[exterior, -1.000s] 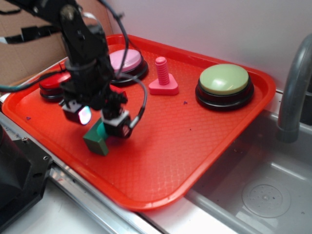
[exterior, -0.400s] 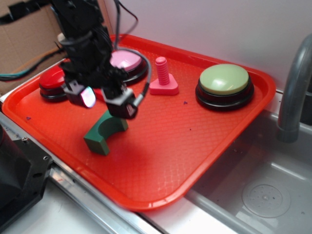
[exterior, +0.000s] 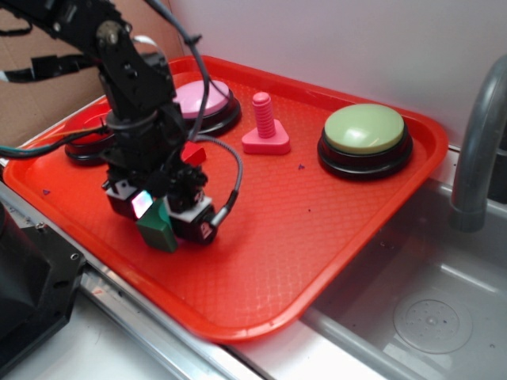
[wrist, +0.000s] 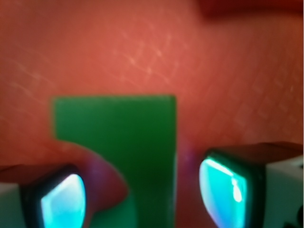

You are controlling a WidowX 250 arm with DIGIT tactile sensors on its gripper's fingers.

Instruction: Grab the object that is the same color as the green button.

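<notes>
While the black robot gripper (exterior: 161, 212) stands low with its jaws spread around the small dark green arch block (exterior: 156, 227), the block lies near the front left edge of the red plastic tray (exterior: 317, 237), well apart from the pale green dome button (exterior: 364, 131) at the far right corner.

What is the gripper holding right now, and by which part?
Nothing yet. The gripper is open, straddling the green arch block; a gap shows beside one finger.

The red tray (exterior: 333, 261) carries the green block (exterior: 157, 226) near-left, a pink bolt (exterior: 264, 127) and buttons (green button (exterior: 364, 134) far right).
</notes>
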